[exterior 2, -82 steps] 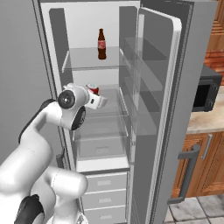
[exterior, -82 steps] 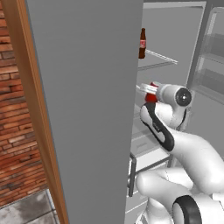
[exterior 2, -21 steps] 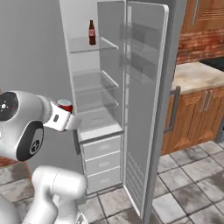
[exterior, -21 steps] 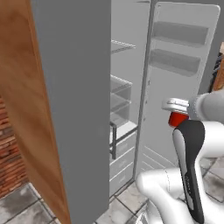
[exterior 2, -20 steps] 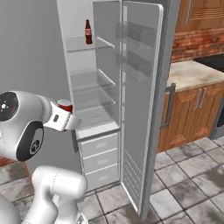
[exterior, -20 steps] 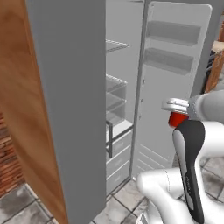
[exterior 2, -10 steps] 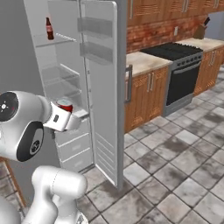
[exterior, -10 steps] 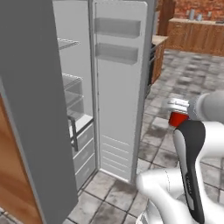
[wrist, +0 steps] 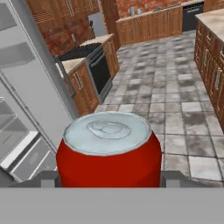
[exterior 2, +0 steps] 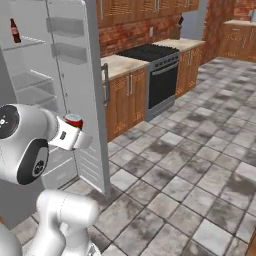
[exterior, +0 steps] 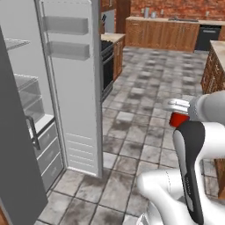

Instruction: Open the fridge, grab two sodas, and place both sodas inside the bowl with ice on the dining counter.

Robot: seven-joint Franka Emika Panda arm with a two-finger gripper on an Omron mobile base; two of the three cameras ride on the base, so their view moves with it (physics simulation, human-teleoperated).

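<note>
1. Where the base views look over the arm, the floor (exterior 2: 200, 165) is the largest surface: square grey stone tiles, mottled, with dark grout lines.
2. Fridge (exterior: 72, 88): tall, smooth grey, standing open. The open door's inner face is white with two moulded shelf rails; glass shelves and white drawers show inside at the left of the left base view.
3. Wall cabinets (exterior 2: 125, 97): warm brown wood with panelled doors and bar handles, under a beige stone top, against red brick.
4. Stove (exterior 2: 162, 77): black oven front with a dark cooktop, set between the wood cabinets.
5. Cola bottle (exterior 2: 15, 31): slim, dark brown, red label. It stands upright on the top glass shelf of the fridge. The label text is too small to read.
6. Red can (wrist: 109, 151): short cylinder, glossy red wall, matt silver lid with a pull tab. No writing is visible on it. It sits upright in the gripper (wrist: 109, 177), out in front of the open fridge and clear of the shelves.
7. Gripper fingers: one dark tip on either side of the can's base in the hand view, clamped against its wall. In the left base view the can (exterior: 179, 118) shows at the end of the white wrist.
</note>
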